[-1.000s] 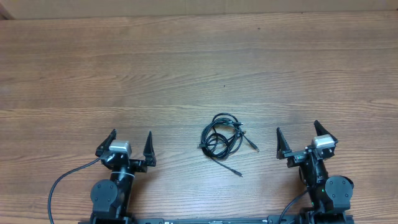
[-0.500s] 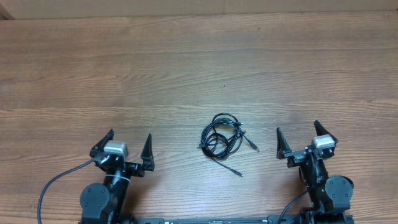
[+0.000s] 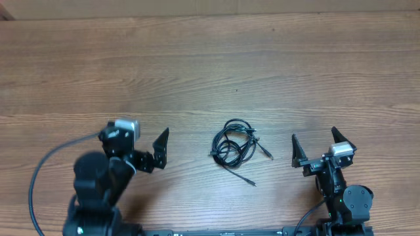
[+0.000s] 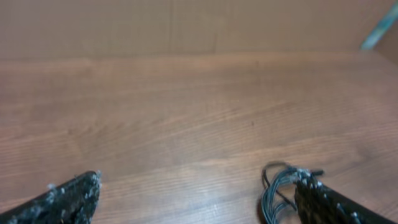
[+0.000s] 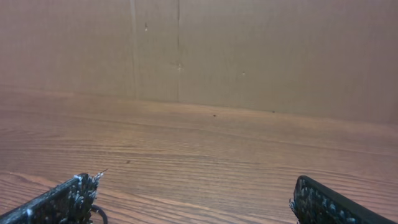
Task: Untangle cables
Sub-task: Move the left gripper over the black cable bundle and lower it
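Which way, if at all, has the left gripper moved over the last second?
Yes. In the overhead view the left gripper has shifted up the table and toward the cables, which have stayed put.

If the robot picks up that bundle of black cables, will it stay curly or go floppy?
Probably floppy: the cables are very thin and lie in loose loops, so they would likely droop. They look light, so a push would probably slide the bundle across the wooden table. The loops overlap, so lifting one may drag the others.
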